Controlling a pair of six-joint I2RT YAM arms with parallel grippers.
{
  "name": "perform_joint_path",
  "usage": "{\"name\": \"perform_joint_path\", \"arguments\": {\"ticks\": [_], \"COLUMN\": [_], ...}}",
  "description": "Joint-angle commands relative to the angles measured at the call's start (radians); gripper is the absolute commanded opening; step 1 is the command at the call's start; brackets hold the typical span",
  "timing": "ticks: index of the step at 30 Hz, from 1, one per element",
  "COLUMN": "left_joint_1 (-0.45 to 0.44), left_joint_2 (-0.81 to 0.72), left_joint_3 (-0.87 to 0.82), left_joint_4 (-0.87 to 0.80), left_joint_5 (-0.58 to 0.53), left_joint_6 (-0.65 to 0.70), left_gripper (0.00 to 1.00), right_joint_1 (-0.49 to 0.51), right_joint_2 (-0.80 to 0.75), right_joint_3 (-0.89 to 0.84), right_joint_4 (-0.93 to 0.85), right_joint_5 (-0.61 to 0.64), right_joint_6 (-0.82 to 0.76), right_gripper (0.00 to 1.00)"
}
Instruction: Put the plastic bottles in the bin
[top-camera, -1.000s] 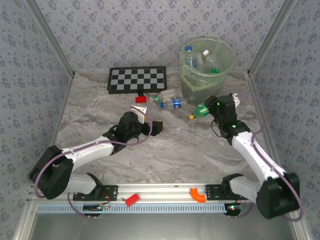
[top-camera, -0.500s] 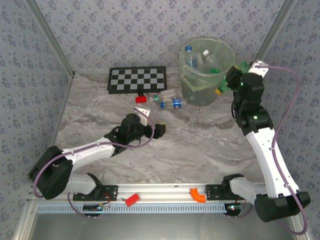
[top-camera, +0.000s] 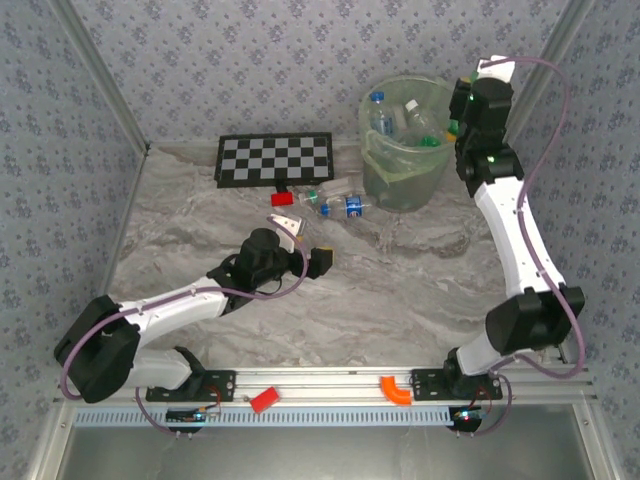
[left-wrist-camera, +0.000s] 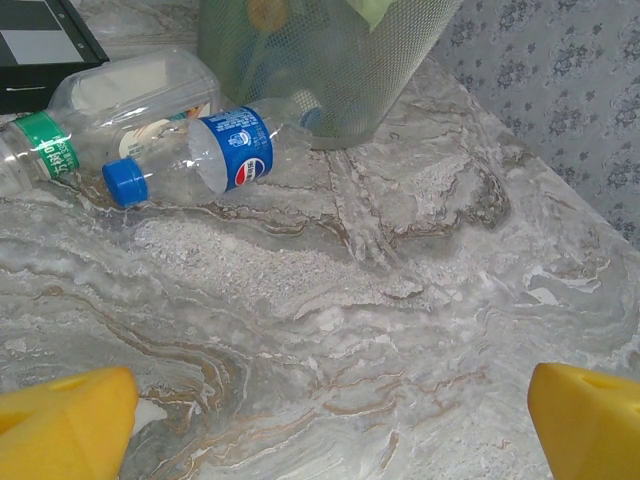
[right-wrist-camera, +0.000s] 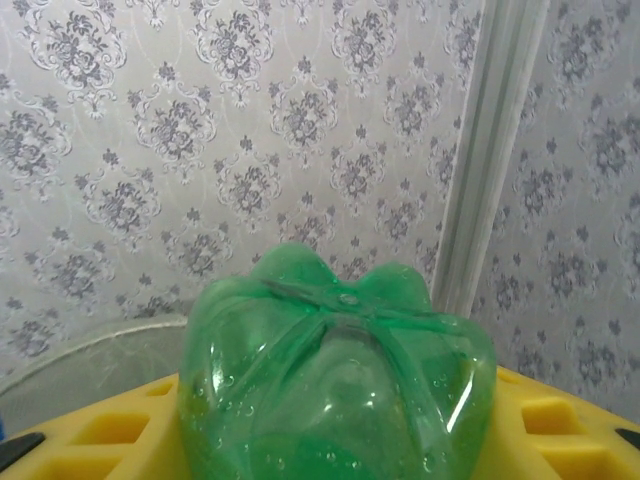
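Right wrist: green bottle (right-wrist-camera: 335, 375) clamped in right jaws, near bin (top-camera: 400, 180).

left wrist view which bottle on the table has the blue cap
The clear bottle with the blue label, lying on its side nearest the bin. The bottle left of it wears a green label; the one behind shows no blue.

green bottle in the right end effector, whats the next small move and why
Probably ease the right end effector slightly left, over the opening of the bin, before letting go. It holds the green bottle up by the bin's right rim, and its wrist view shows that rim off to the lower left.
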Motion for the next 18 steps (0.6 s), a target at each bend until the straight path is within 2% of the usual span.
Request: {"name": "perform_joint_path", "arguments": {"ticks": [1, 10, 18], "left_joint_1": [-0.008, -0.009, -0.008], "left_joint_2": [-0.019, -0.001, 0.018], "left_joint_3": [0.009, 0.014, 0.022], "left_joint_4": [0.032, 0.026, 0.023], "left_joint_5": [0.005, -0.006, -0.011], "left_joint_6": [0.020, 0.025, 0.028], "left_gripper": [1.00, 1.00, 1.00], "right_joint_1": [-0.011, -0.016, -0.016], "right_joint_2": [0.083, 0.291, 0.359], "right_joint_3": [0.108, 0.228, 0.221], "right_joint_4": [0.032, 0.032, -0.012], "right_joint_5": [0.014, -0.008, -0.052], "right_joint_6": [-0.100, -0.262, -0.319], "right_gripper": [0.53, 0.54, 0.57]}}
